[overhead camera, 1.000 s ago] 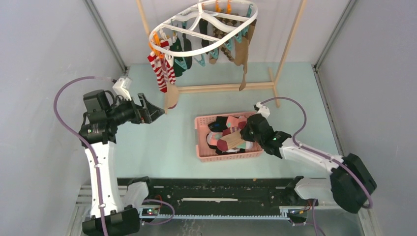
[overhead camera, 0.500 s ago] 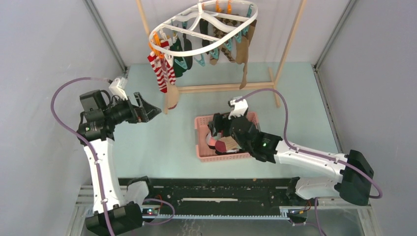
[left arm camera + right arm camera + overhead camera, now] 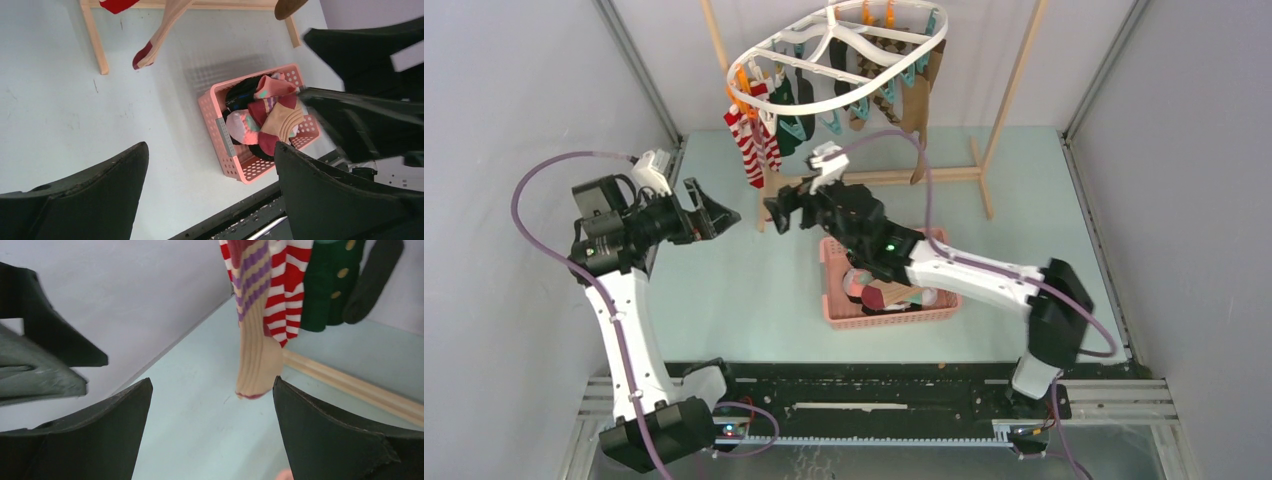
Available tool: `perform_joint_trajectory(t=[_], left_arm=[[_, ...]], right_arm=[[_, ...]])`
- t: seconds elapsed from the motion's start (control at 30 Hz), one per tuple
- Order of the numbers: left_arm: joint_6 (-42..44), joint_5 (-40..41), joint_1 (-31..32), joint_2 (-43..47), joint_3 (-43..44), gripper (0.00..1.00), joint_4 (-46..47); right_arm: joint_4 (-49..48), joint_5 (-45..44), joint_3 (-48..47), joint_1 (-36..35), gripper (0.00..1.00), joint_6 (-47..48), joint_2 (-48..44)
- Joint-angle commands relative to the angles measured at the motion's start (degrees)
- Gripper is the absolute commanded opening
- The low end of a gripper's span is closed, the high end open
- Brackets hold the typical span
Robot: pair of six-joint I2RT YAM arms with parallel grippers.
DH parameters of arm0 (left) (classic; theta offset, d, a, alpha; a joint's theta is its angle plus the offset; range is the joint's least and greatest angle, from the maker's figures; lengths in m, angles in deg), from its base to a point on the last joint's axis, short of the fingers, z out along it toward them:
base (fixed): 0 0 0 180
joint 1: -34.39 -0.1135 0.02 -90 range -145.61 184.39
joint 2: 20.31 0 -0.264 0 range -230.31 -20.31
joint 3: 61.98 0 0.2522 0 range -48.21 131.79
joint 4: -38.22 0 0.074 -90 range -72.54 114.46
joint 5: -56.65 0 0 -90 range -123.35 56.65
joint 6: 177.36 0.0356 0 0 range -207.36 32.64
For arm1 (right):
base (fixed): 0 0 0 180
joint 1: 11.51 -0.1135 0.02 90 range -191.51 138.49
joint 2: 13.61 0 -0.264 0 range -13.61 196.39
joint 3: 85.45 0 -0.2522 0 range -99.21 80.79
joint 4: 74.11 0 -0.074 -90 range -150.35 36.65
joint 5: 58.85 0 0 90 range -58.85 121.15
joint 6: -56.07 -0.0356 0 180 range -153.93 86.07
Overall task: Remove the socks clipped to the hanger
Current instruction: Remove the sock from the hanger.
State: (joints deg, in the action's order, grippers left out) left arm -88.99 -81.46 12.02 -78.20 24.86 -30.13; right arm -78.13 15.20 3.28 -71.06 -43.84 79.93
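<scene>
Socks [image 3: 769, 140] clipped along hanger [image 3: 839, 55], upper centre of frame. Hung lowest there: tan purple-striped sock [image 3: 256, 340], upper centre of wrist view, just beyond right tool [image 3: 212, 385], framed between its wide-spread, empty jaws, apart from both. Gaped empty likewise at centre left: left tool [image 3: 714, 212], well apart.

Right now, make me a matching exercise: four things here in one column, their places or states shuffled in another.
1 basket
2 red-striped sock
3 right gripper
4 left gripper

A clipped to hanger
B open, facing tan sock
C on table, holding socks
D open, far left, empty

Pairs: 1-C, 2-A, 3-B, 4-D
</scene>
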Motion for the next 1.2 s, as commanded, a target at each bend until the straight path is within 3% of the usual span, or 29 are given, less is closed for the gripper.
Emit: perform_joint_trajectory(t=[0.0, 0.27, 0.47, 0.57, 0.67, 0.73, 1.0, 1.17], left_arm=[[-0.41, 0.95, -1.17, -1.10, 4.89, 1.00, -2.01], [-2.26, 1.99, -2.06, -2.15, 7.13, 1.00, -3.78], [-1.89, 1.16, -2.19, -1.94, 7.64, 1.00, -5.51], [-1.62, 1.16, -2.23, -1.88, 7.88, 1.00, -6.27], [-0.36, 1.66, -2.22, -1.97, 8.09, 0.99, -7.38], [0.08, 2.11, -2.18, -1.84, 8.18, 0.98, -7.61], [1.19, -2.29, -2.07, -1.16, 9.62, 0.92, -8.67], [1.31, -5.35, 0.29, -0.28, 8.26, 0.89, -9.04]], right_arm=[[1.54, 1.08, -9.77, 1.12, 0.98, 3.78, 11.16], [-2.54, -3.02, -22.38, 2.99, 0.92, 5.43, 25.30], [-0.23, -1.99, -33.58, 5.61, 0.77, 4.35, 33.48], [0.75, 0.42, -36.62, 5.89, 0.51, 4.63, 34.58], [-0.04, 4.61, -33.15, 5.33, 0.13, 4.41, 31.83], [-2.29, 7.23, -28.08, 4.49, 0.00, 4.26, 28.30], [-12.11, 19.72, -6.53, 2.25, 0.00, -1.16, 11.62], [-14.20, 28.62, 2.13, 2.24, 0.00, -7.00, 2.79]])
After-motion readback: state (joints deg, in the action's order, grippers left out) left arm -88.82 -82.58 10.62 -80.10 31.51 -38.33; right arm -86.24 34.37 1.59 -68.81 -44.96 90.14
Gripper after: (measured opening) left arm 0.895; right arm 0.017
